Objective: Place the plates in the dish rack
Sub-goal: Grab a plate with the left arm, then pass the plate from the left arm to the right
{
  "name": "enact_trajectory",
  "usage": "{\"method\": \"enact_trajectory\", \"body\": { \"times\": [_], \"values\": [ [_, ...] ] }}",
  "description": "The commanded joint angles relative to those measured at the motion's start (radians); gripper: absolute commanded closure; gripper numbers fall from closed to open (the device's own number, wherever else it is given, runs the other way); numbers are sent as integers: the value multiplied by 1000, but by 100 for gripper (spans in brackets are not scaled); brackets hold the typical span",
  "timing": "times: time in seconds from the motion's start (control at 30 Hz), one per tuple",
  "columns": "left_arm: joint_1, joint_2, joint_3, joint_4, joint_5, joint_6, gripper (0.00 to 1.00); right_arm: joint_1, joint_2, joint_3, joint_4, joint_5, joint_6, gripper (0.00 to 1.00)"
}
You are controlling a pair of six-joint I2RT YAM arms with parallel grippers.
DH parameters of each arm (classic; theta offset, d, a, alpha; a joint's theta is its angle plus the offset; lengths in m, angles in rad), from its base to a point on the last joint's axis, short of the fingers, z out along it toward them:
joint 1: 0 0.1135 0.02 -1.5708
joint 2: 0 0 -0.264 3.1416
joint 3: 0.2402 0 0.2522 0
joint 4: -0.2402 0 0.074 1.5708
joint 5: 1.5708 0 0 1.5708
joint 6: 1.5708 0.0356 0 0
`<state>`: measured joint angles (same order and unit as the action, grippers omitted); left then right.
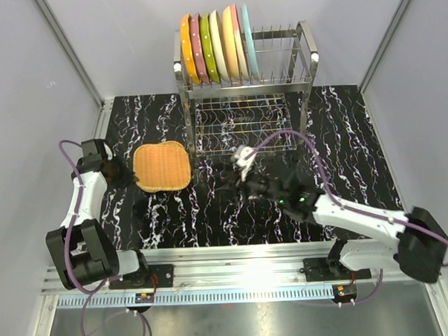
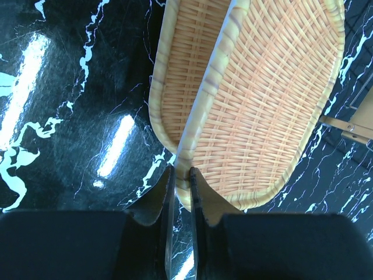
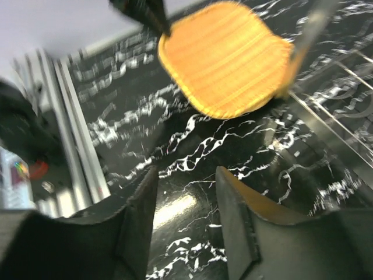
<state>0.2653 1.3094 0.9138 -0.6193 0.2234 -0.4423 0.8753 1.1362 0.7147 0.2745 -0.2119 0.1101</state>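
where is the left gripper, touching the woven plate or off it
Touching: the left wrist view shows the left gripper pinching the near rim of the woven plate, with no gap.

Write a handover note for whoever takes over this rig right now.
Left gripper: jaws pinched on the near rim of the woven plate, which is at the left of the table; whether it is lifted cannot be told.
Right gripper: jaws open, nothing between them, raised over the table in front of the rack.
Done: a row of plates stands on edge in the rack's top tier, filling its left part.
Left: get the woven plate into the rack; free slots show to the right of the row.
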Motion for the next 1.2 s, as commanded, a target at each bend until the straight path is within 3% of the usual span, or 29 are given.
{"method": "enact_trajectory", "body": {
  "times": [0.0, 0.2, 0.53, 0.9, 1.17],
  "values": [
    [-1, -45, -1, 23, -16, 25, 100, 105, 138, 74, 94, 138, -280, 47],
    [-1, -67, -21, 35, -10, 30, 100, 220, 374, 208, 121, 186, -499, 35],
    [-1, -84, -24, 41, 30, 30, 100, 303, 686, 439, 149, 256, -691, 29],
    [-1, -118, -33, 55, 62, 22, 100, 306, 911, 687, 51, 189, -719, 28],
    [0, -134, -44, 69, 91, 14, 100, 314, 1094, 905, 11, 330, -760, 30]
  ]
}}
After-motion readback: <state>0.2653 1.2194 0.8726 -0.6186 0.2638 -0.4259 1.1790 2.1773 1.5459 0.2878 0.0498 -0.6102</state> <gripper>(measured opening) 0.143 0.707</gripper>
